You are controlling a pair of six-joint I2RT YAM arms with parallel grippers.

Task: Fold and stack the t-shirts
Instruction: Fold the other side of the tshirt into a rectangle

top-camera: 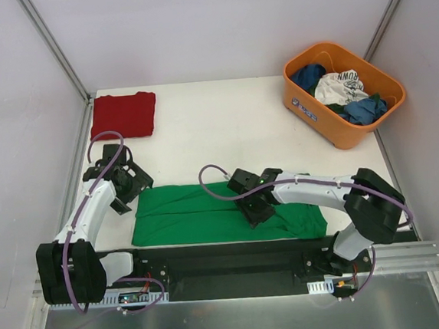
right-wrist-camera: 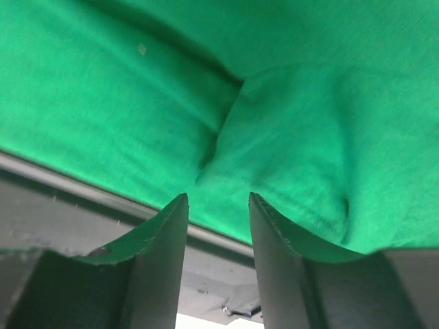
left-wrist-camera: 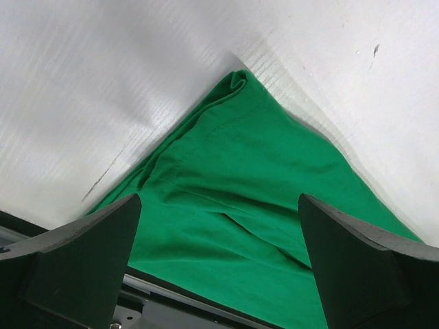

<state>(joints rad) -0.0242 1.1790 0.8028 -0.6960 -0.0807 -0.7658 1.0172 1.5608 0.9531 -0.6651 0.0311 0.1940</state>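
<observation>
The green t-shirt (top-camera: 208, 212) lies spread out and partly folded along the table's near edge. My right gripper (top-camera: 259, 212) presses down on its middle. In the right wrist view the jaws (right-wrist-camera: 218, 199) stand half closed with a gap between them, and a pucker of green cloth (right-wrist-camera: 226, 147) bunches up just past the fingertips. My left gripper (top-camera: 132, 191) hovers wide open over the shirt's left end, with the green cloth (left-wrist-camera: 260, 192) lying flat between and beyond its fingers (left-wrist-camera: 75, 253). The dark red t-shirt (top-camera: 124, 114) lies folded at the far left corner.
An orange basket (top-camera: 317, 119) at the far right holds blue garments and a white printed one. The black base rail (top-camera: 235, 259) runs right along the green shirt's near edge. Grey walls close in the table on the left, back and right.
</observation>
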